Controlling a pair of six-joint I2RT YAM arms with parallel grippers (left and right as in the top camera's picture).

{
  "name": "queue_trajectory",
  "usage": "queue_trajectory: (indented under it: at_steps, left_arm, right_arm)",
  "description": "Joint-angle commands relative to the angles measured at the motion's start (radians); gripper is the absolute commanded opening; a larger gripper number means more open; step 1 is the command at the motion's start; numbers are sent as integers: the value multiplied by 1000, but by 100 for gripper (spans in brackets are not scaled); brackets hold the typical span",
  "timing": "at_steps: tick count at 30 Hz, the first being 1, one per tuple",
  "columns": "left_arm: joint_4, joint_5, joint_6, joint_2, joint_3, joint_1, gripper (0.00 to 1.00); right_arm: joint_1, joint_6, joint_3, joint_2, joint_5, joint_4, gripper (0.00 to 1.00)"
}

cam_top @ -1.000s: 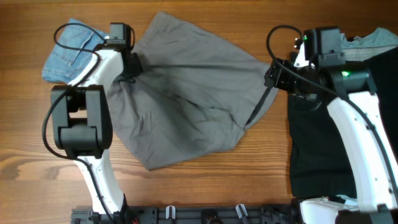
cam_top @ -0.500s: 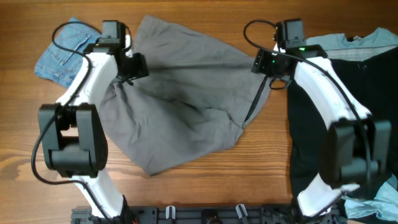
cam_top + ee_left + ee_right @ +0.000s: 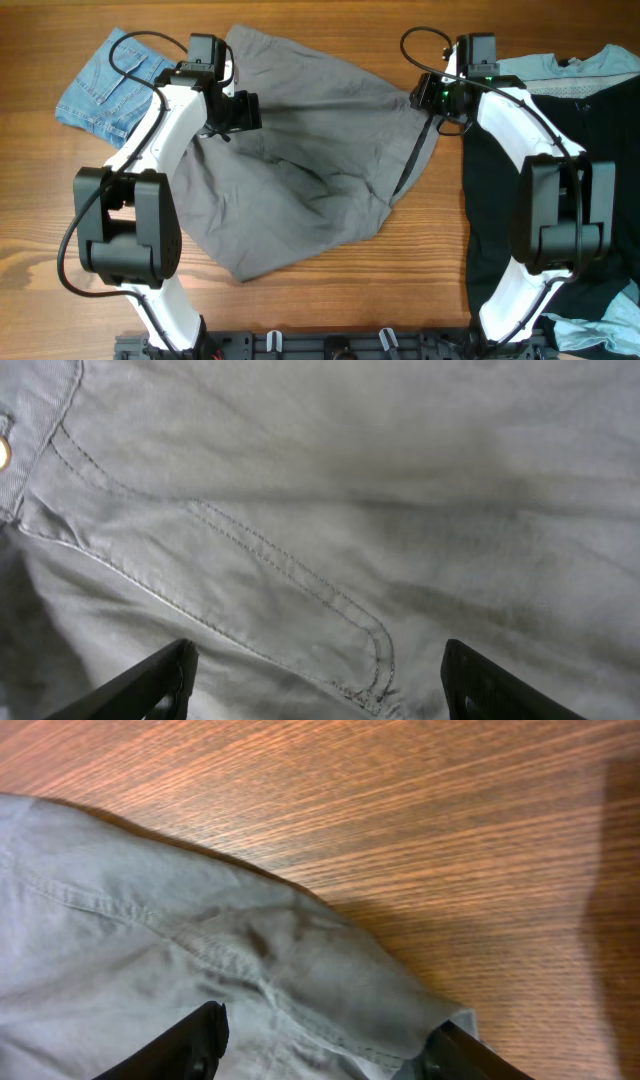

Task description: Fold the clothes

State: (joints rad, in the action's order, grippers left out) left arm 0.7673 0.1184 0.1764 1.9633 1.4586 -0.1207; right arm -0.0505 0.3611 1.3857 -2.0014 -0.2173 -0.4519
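Observation:
The clothes, a big pair of grey shorts (image 3: pixel 300 170), lie rumpled across the middle of the table. My left gripper (image 3: pixel 240 110) hovers over their upper left part. In the left wrist view grey cloth (image 3: pixel 330 490) with a stitched pocket seam fills the frame, and the left gripper (image 3: pixel 318 685) is open with nothing clamped. My right gripper (image 3: pixel 432 97) sits at the shorts' upper right edge. In the right wrist view the right gripper (image 3: pixel 320 1050) is open, its fingers (image 3: pixel 190 1040) astride a hemmed fold of the shorts (image 3: pixel 200 970).
Small blue denim shorts (image 3: pixel 100 90) lie at the far left, partly under the left arm's cable. A black garment (image 3: pixel 500 210) covers the right side, with a pale blue-green garment (image 3: pixel 600 62) behind it. Bare wood (image 3: pixel 420 810) shows beyond the shorts' edge.
The left gripper has opened, letting go of the cloth, and moved right over the shorts. The right gripper moved down to the shorts' top right edge and its jaws have narrowed.

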Motion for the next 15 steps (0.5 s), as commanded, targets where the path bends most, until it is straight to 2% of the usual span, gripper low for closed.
queue_trajectory:
  at_steps: [1, 2, 5, 6, 11, 15]
  left_arm:
    - [13, 11, -17, 0, -6, -4, 79]
    - [15, 11, -17, 0, -5, -4, 79]
    - [18, 11, -17, 0, -6, -4, 79]
    - [19, 11, -17, 0, -6, -4, 79]
    - [19, 11, -17, 0, -6, -4, 79]
    - [17, 11, -17, 0, -6, -4, 79]
  right_arm:
    - [0, -21, -3, -18, -39, 13, 54]
    - [0, -21, -3, -18, -35, 18, 46]
    - [5, -49, 4, -5, -35, 26, 9]
    - [12, -48, 8, 6, -36, 16, 5]
    - [66, -43, 8, 104, -15, -87, 4]
    - [95, -9, 8, 122, 82, -134, 4]
